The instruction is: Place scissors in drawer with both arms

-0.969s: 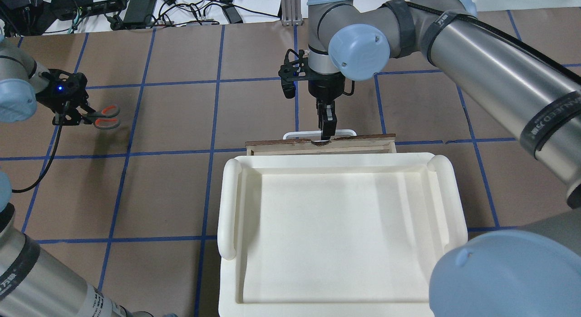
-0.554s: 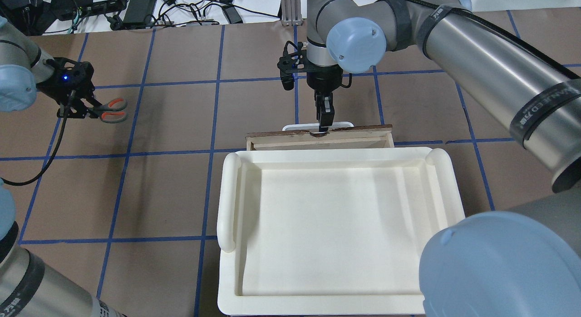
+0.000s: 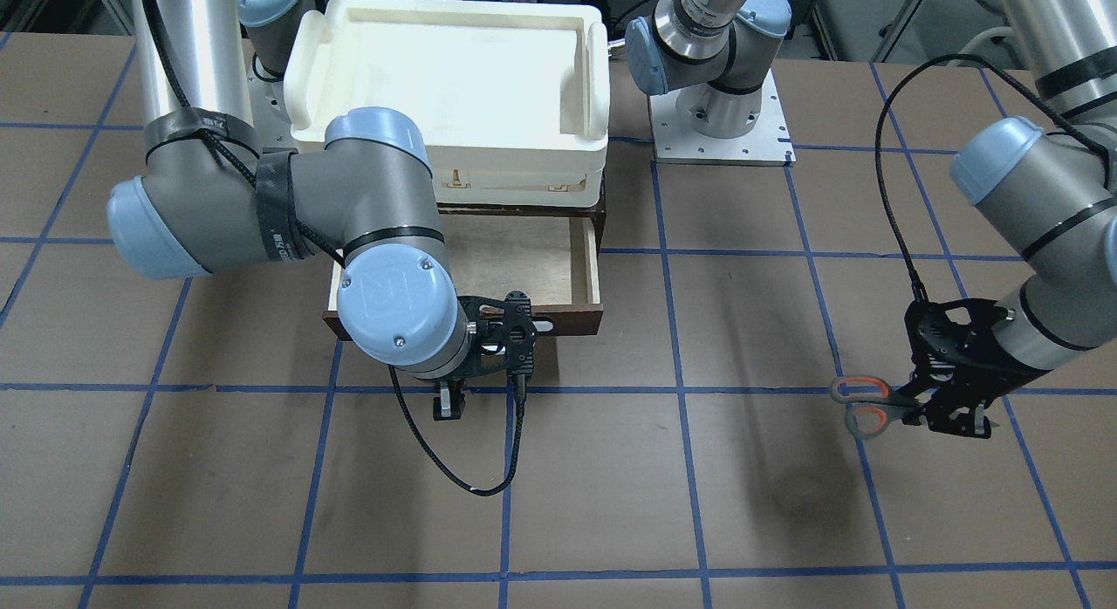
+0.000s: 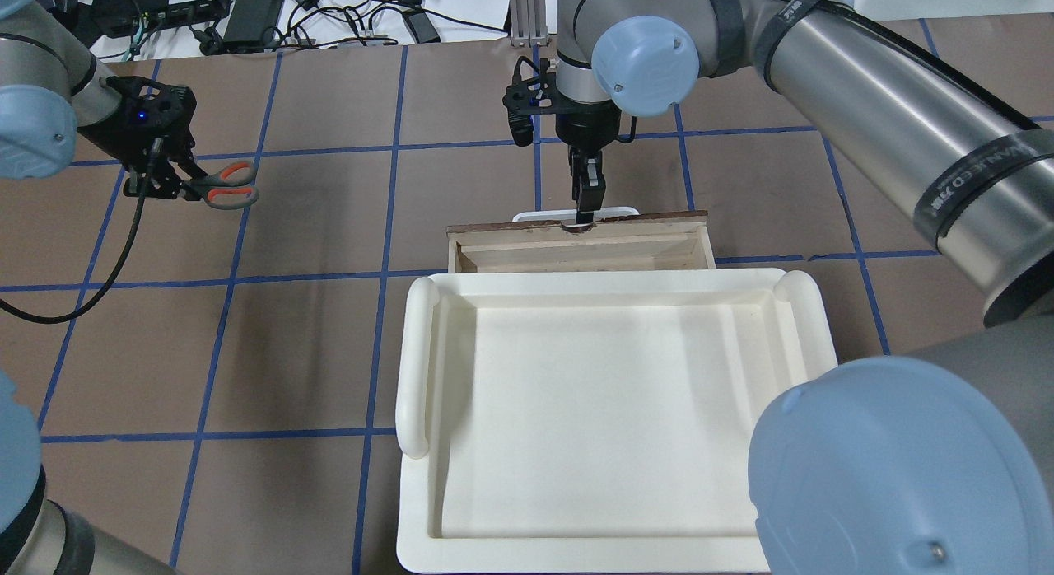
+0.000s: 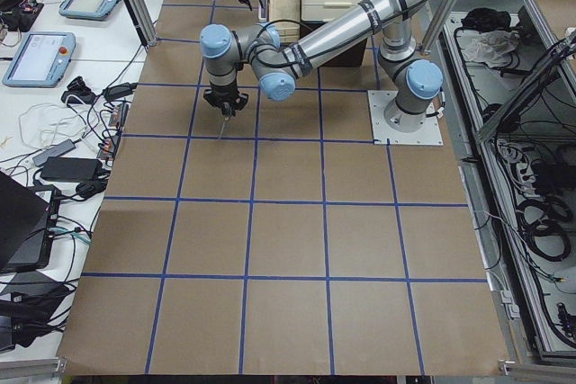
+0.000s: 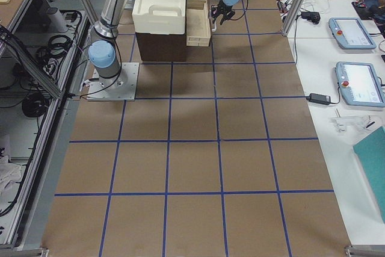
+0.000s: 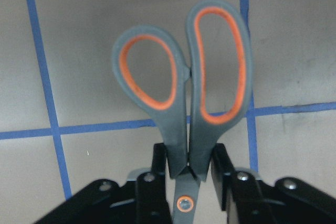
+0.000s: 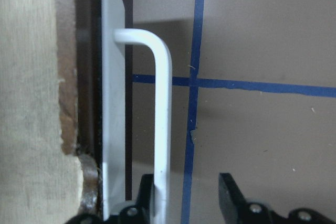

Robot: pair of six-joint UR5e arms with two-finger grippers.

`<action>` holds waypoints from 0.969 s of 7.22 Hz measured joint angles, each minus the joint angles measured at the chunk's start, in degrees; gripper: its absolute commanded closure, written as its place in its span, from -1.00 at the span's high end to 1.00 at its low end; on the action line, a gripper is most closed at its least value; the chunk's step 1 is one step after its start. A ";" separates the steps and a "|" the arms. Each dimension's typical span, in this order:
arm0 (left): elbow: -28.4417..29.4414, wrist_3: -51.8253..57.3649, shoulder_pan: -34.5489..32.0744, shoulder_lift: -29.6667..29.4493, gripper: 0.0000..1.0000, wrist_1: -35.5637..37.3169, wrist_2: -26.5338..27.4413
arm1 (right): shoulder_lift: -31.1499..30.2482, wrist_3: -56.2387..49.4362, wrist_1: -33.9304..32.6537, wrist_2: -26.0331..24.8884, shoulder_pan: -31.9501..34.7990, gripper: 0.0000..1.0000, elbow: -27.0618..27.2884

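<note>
overhead exterior shows drawer (image 4: 576, 244) slid further out, left gripper (image 4: 181, 188) carrying scissors (image 4: 230, 186) closer.

My left arm (image 4: 33, 122) reaches out on its own side, and my left gripper (image 7: 186, 163) is clamped on the scissors (image 7: 184, 93) just above the pivot. My right arm (image 4: 889, 105) stretches forward with its wrist pointing down at a slight tilt, and my right gripper (image 8: 186, 195) has its fingers parted.

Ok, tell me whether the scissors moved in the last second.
Yes. In the overhead view the scissors, in the left gripper, have shifted up and right: their loops now reach the blue tape line they sat short of.
</note>
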 measured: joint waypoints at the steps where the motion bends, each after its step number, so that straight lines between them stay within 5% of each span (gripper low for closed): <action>1: 0.02 -0.32 -0.43 0.99 -1.00 -1.03 0.01 | 0.43 -0.05 -0.24 0.05 -0.04 0.02 -0.30; 7: -0.01 -1.58 -1.51 3.01 -1.00 -3.49 -0.29 | 2.86 -0.15 -2.06 0.71 -0.48 0.01 -3.26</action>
